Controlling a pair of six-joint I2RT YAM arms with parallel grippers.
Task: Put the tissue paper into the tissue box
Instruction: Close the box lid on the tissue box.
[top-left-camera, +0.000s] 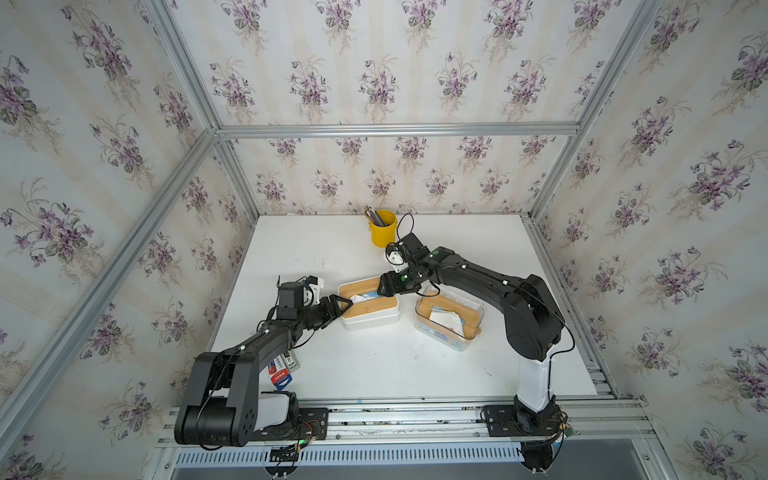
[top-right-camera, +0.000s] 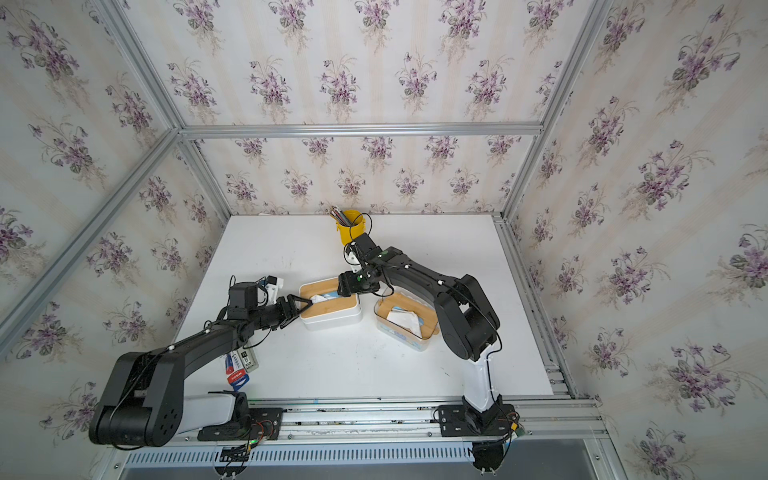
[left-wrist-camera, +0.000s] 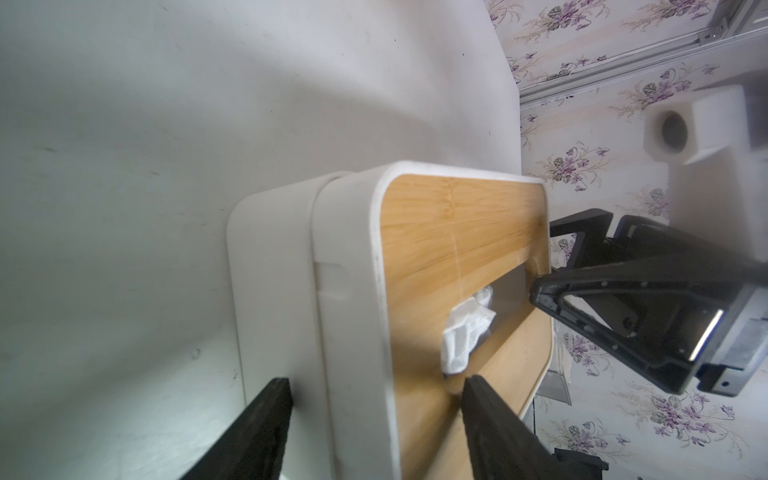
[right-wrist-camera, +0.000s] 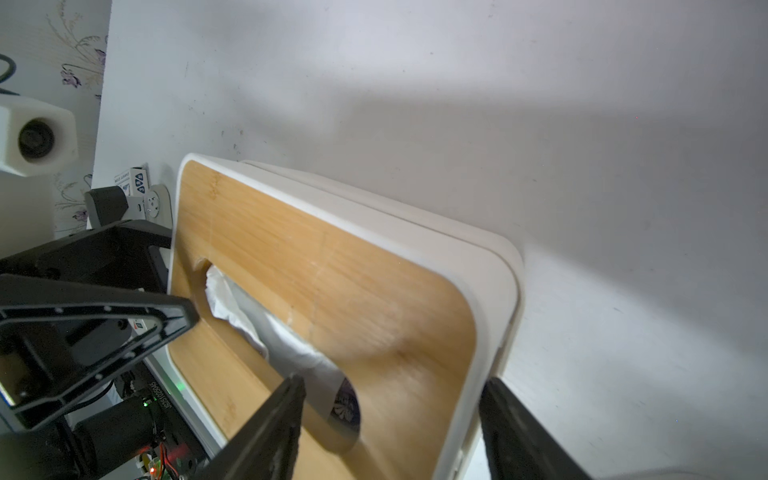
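L gripper (top-left-camera: 345, 307) & R gripper (top-left-camera: 382, 289) — jaws spread, astride tissue box (top-left-camera: 370, 322) ends.

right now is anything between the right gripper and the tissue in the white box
Nothing visible. The tissue pokes up through the slot in the bamboo lid, uncovered. The right gripper has its jaws astride that lid's end, one finger right beside the tissue.

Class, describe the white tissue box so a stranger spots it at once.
On the white table, find the yellow pencil cup at the back edge. The tissue box sits in front of it; unlike the clear box beside it, its walls are solid white.
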